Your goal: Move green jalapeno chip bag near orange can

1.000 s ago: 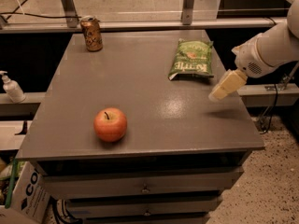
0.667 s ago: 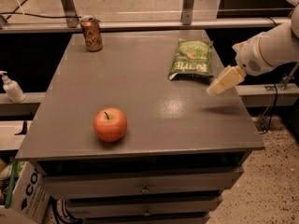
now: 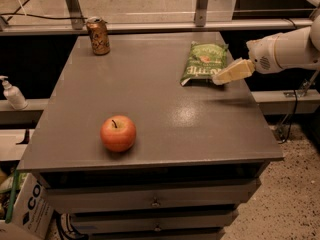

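Reaching in from the right edge of the table point(image 3: 160, 99), the gripper point(image 3: 222, 77) hangs at the lower right corner of the green chip bag point(image 3: 202, 63). Its tip seems to overlap the bag's edge, though I cannot tell whether it touches. Nor can I tell whether the gripper is open or closed; it holds nothing that I can see.

The bag lies flat at the back right of the table. The orange can point(image 3: 98, 35) stands upright at the back left corner, well apart from it. An apple point(image 3: 118, 133) sits near the front left, clear of the straight line between the two. A soap bottle point(image 3: 11, 93) stands off the table to the left.

The step in hand looks like the approach to the grasp. A flat, crinkly bag gives little to hold, so the gripper should probably come down over a raised edge or the puffed middle and pinch firmly, not just push at the corner, which may only slide the bag away. The carry then runs leftward along the back edge, stopping short so as not to knock the can over.

Compared with a second ago, the gripper has moved in from over bare table beside the bag to the bag's edge. The bag, can and apple have not shifted.
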Robot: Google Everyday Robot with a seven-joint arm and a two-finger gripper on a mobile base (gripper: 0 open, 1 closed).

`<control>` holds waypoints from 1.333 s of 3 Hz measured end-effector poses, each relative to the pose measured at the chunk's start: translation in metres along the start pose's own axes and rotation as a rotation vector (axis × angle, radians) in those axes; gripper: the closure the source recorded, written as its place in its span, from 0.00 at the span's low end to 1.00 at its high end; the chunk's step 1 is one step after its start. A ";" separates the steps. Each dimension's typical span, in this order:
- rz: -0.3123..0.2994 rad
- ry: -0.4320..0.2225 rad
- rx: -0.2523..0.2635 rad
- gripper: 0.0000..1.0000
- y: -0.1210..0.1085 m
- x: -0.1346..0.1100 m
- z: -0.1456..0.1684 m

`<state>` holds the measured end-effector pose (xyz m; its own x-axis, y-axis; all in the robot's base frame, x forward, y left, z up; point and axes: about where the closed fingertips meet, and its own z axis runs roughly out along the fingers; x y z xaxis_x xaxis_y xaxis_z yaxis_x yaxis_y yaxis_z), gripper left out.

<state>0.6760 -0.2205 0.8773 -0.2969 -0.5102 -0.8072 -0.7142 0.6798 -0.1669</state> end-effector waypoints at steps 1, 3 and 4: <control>0.031 -0.015 -0.001 0.00 -0.004 0.001 0.036; 0.014 0.039 -0.017 0.15 0.004 0.014 0.075; 0.004 0.052 -0.026 0.38 0.007 0.018 0.086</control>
<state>0.7194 -0.1797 0.8128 -0.3321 -0.5342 -0.7774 -0.7286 0.6687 -0.1483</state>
